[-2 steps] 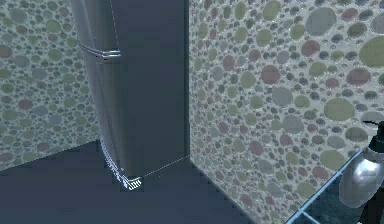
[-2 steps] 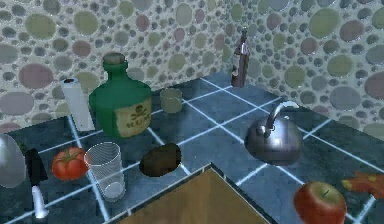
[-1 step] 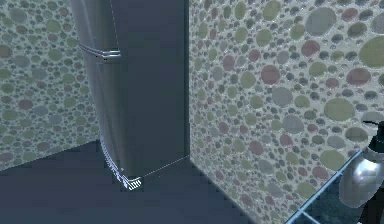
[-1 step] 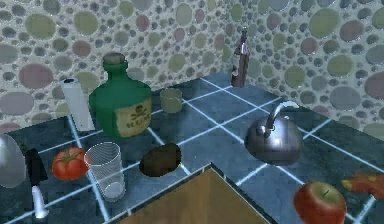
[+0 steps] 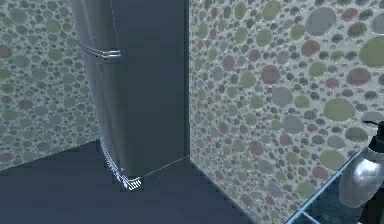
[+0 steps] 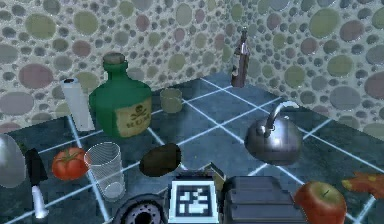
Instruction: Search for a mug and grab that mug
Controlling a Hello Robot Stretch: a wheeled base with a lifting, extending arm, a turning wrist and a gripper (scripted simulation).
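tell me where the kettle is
In the arm side view's right half, the kettle stands on the tiled counter, with the tall dark bottle farther back and the red apple nearer the bottom edge.

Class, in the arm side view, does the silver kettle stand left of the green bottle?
No, the silver kettle stands well to the right of the green bottle on the tiled counter.

Kitchen corner: we see a tall steel fridge [image 5: 125, 80] at eleven o'clock, pebble-patterned walls [image 5: 290, 90] flanking it, dark floor [image 5: 50, 190] at seven; arm side view, a dark tiled countertop [image 6: 215, 120] meets matching wall.
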